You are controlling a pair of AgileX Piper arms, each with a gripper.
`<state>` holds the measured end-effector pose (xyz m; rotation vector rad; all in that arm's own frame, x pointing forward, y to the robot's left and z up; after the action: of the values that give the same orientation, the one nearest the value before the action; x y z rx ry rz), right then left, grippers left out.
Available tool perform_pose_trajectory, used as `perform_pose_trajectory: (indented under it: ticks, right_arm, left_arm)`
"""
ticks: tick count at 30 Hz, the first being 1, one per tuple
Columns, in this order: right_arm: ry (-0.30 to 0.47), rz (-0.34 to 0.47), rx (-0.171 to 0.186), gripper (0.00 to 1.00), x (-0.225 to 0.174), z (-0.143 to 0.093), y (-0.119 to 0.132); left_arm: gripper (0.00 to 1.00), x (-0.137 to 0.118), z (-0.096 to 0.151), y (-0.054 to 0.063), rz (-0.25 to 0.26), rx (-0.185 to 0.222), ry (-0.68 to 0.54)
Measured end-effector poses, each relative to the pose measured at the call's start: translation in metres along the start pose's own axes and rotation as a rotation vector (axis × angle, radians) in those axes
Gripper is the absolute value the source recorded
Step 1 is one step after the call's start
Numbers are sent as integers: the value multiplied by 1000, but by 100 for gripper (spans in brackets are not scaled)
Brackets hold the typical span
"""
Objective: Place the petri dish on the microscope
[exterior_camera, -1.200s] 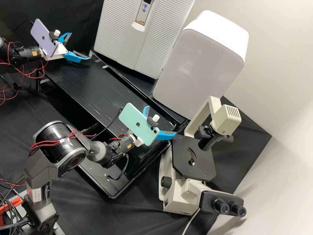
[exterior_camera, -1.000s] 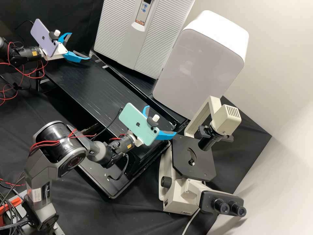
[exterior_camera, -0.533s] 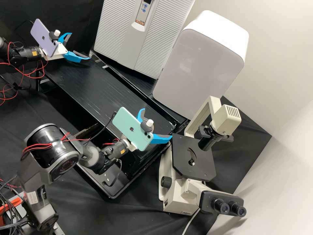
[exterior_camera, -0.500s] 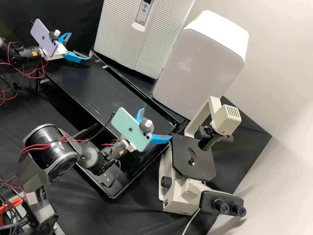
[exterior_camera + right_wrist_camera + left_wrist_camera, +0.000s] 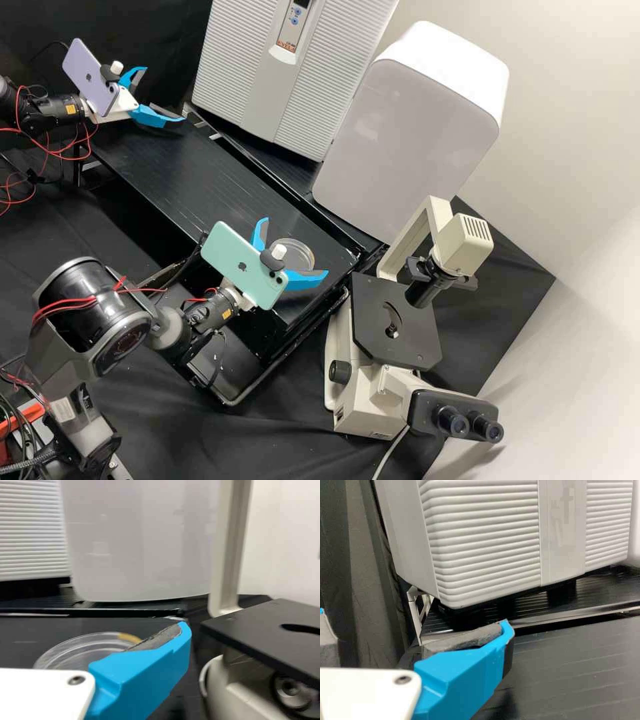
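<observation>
In the high view the left gripper [image 5: 165, 94] stands open over the bench's far left end, nothing between its fingers; the left wrist view has the same gripper [image 5: 415, 625]. Nearer the microscope [image 5: 370, 393], the right gripper [image 5: 297, 245] is open too, low over the bench's right end. A clear round petri dish [image 5: 301, 251] lies flat on the bench between and beyond its spread fingers. In the right wrist view one finger of the right gripper [image 5: 92, 626] partly covers the petri dish [image 5: 75, 649]. The black microscope stage [image 5: 270, 630] is beside it.
A ribbed grey-white appliance [image 5: 253, 80] and a white rounded box [image 5: 407, 133] stand behind the black bench [image 5: 180, 173]. The microscope's lamp arm [image 5: 427, 233] rises over its stage. Red cables [image 5: 67, 303] loop along the near arm.
The right gripper has drawn back to the left and slightly down in the high view, away from the microscope, fingers still spread. The petri dish has come into sight behind it. The left arm keeps still.
</observation>
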<state>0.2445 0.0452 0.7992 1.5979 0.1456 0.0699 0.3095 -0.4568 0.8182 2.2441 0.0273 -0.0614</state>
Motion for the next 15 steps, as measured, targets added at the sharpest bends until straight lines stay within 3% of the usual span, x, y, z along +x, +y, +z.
perform_pose_trajectory:
  ticks: [15]
  right_arm:
    - [-13, -53, -1, 100, 6, 10, -19]
  left_arm:
    - [100, 0, 0, 0, 0, 0, 0]
